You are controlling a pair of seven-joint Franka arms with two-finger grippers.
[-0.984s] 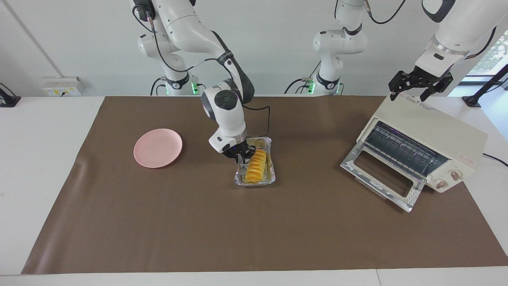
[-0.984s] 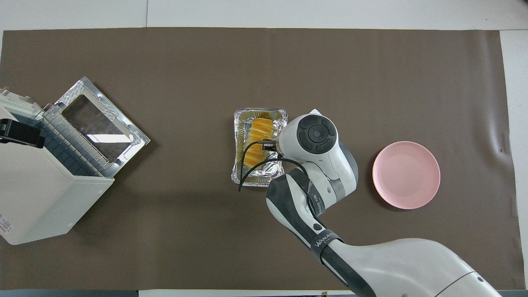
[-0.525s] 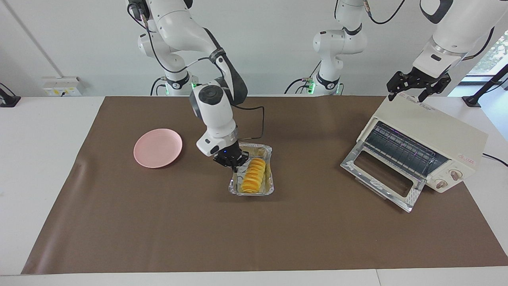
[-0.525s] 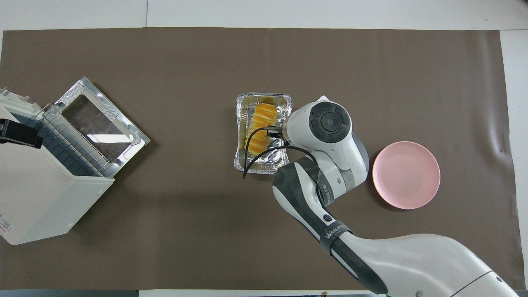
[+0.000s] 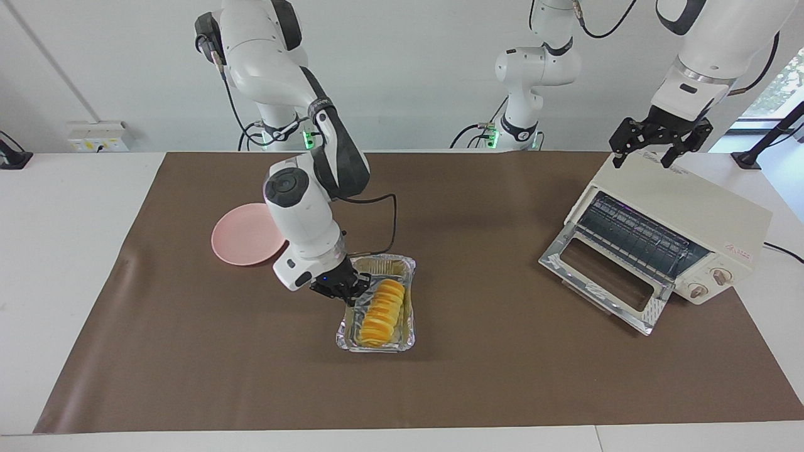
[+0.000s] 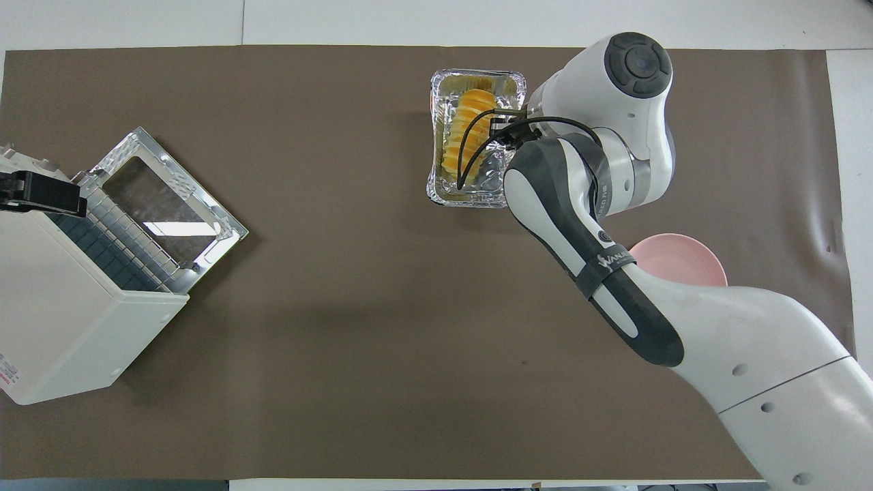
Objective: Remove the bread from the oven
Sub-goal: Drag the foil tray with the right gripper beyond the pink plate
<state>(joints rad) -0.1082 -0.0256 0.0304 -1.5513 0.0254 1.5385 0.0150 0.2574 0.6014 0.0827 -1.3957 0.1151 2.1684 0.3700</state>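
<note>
While foil gleams, ridged yellow-orange bread (image 5: 379, 305) fills the crinkled tray (image 5: 402, 271).

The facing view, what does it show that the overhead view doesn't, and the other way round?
Only the facing view shows the oven's two knobs from the front, the whole pink plate, and the right gripper at the rim of the foil tray, with the left gripper over the oven's top. Only the overhead view shows the oven's plain side panel; there the right arm covers most of the plate. Both show the bread lying in the tray and the oven door open.
</note>
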